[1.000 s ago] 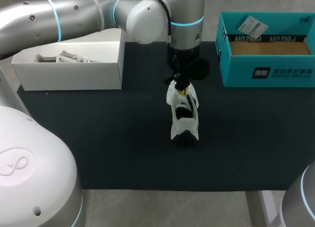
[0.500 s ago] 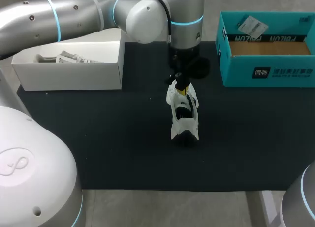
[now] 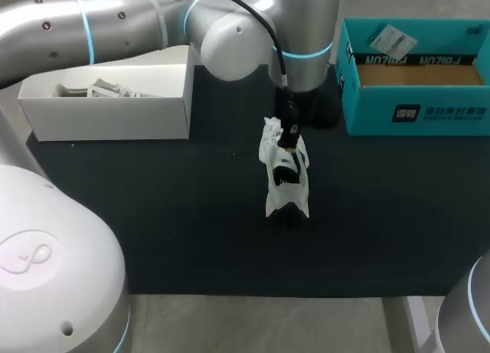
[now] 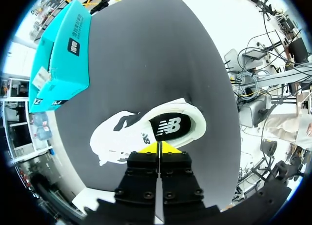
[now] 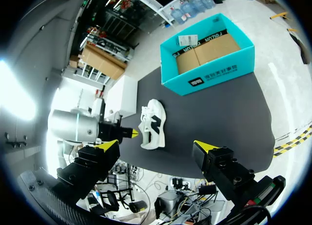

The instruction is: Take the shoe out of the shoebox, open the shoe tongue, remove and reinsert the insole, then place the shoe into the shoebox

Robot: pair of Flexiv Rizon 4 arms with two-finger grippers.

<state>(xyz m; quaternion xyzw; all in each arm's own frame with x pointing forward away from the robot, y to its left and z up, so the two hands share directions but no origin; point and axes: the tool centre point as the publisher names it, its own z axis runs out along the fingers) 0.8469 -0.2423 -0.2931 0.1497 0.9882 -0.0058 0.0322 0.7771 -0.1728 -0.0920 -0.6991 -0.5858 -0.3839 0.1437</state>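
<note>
On blk mat [image 3: 191,215], wht shoe [image 3: 285,178], blk insole [image 4: 170,126]

Matt black table mat [image 3: 153,230]; teal cardboard shoebox [image 3: 417,112]; smooth white shoe [image 3: 287,188].

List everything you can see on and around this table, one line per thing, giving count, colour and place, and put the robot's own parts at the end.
shoe: one, white with black markings, on the middle of the table, outside both boxes.
shoebox: one, teal, open, at the table's far right.
tag: one, white, on the shoebox's far rim.
white box: one, open, at the table's far left.
items in the white box: grey-white, too unclear to count or name.
table: one, black top.
left gripper: one, yellow tips together at the shoe's opening; whether they pinch anything is unclear.
right gripper: one, yellow tips wide apart, holding nothing, on the near side of the shoe.
</note>
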